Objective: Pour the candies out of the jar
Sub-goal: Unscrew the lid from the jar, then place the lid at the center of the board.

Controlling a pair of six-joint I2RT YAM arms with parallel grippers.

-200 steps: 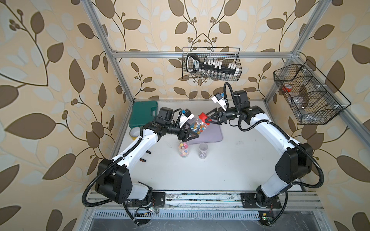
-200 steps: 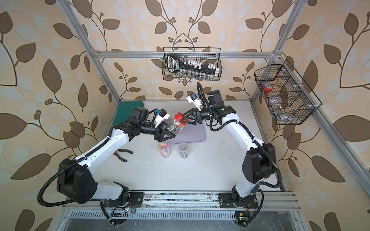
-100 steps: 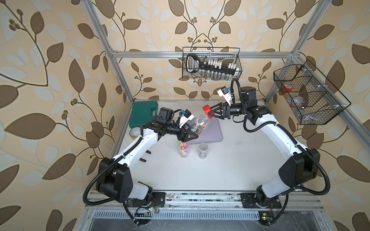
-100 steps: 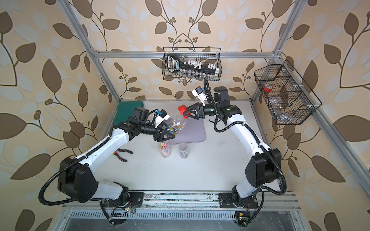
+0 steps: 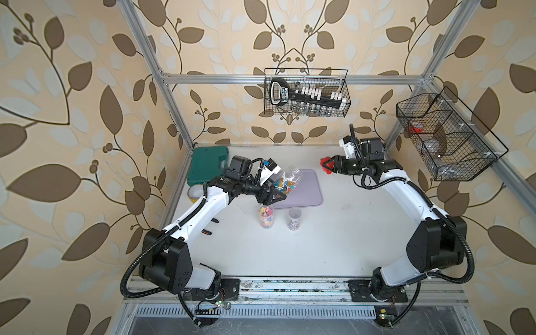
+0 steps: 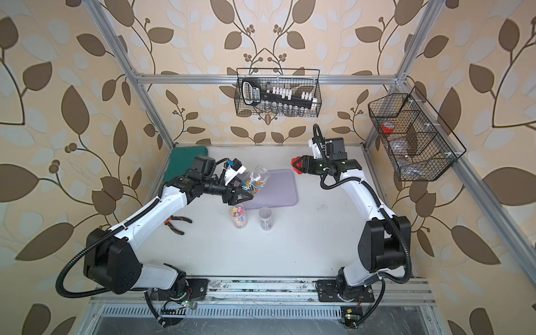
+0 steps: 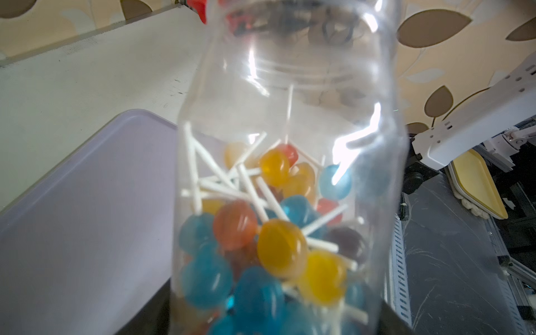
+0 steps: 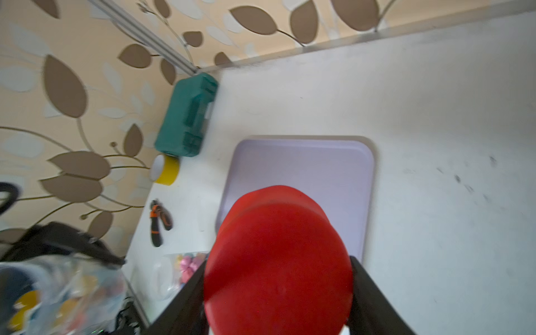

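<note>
jar [image 5: 292, 173], lollipops [image 7: 278, 246], red lid [image 5: 326, 166], tool label [image 5: 280, 93] unreadable

We see a white tabletop [image 5: 333, 237] with a lilac tray [image 5: 307, 188] lying flat toward its back. A green plastic case [image 5: 204, 162] sits in the back left corner, a yellow tape roll [image 8: 166, 172] just before it, and orange-handled pliers [image 6: 177, 223] lie nearer along the left edge. Just in front of the tray stand two clear jars, side by side and apart: the jar of pastel star candies [image 5: 266, 217] and the jar of dark-and-white candies [image 5: 294, 219].
</note>
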